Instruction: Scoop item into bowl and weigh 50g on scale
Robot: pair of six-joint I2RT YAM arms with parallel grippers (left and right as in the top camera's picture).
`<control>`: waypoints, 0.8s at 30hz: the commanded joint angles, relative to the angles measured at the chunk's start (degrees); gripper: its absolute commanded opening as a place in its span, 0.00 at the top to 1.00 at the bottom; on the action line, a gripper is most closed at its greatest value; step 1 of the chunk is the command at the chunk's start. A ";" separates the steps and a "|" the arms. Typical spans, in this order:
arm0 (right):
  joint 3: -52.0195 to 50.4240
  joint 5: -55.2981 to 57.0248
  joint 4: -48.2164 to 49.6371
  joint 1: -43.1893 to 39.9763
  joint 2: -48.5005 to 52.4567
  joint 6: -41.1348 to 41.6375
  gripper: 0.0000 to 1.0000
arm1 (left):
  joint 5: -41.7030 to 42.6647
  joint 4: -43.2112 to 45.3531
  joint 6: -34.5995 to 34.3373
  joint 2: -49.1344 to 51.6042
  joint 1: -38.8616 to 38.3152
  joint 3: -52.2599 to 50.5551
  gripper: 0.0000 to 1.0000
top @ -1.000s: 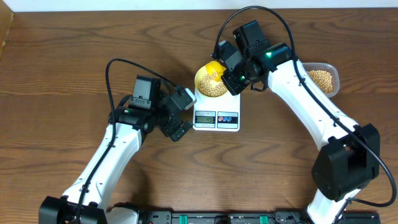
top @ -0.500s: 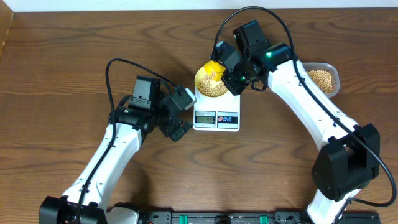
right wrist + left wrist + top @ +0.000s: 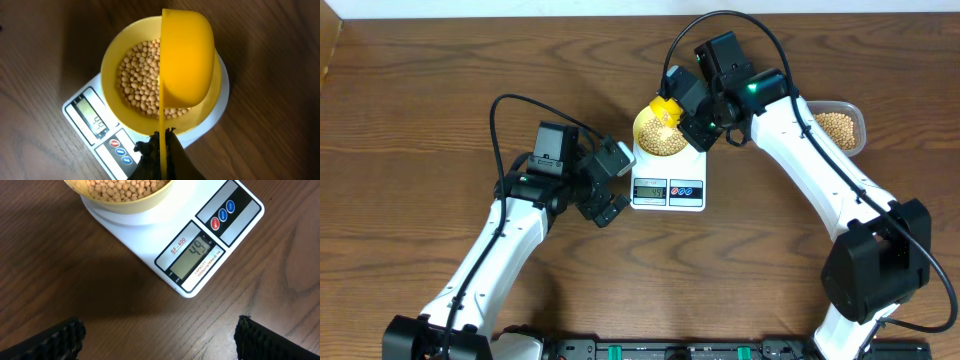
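Now, with your right claw [image 3: 161,142] pinched on the handle of the scoop [image 3: 187,60] and left claw [image 3: 160,345] spread, tip gently: beans [image 3: 137,75] lie in the bowl [image 3: 111,65] on the scale [image 3: 222,97] just ahead, so add them singly.

Overhead camera sits well above, looking straight down on the whole desk [image 3: 420,80]. Left wrist camera hangs close, facing down at the scale [image 3: 150,235], which fills mid-frame. Right wrist camera looks steeply down past the yellow scoop [image 3: 187,55] onto the bowl [image 3: 109,65], close in. All three views share scale and bowl.
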 commanded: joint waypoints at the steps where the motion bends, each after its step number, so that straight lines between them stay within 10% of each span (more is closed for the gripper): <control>1: 1.25 -5.38 0.50 -0.33 -1.53 1.60 0.99 | 0.74 0.00 0.79 -0.74 0.28 0.04 0.02; 24: 1.25 -22.71 0.59 -8.57 -1.53 10.78 0.99 | 0.74 0.02 0.79 -0.74 0.28 0.04 0.02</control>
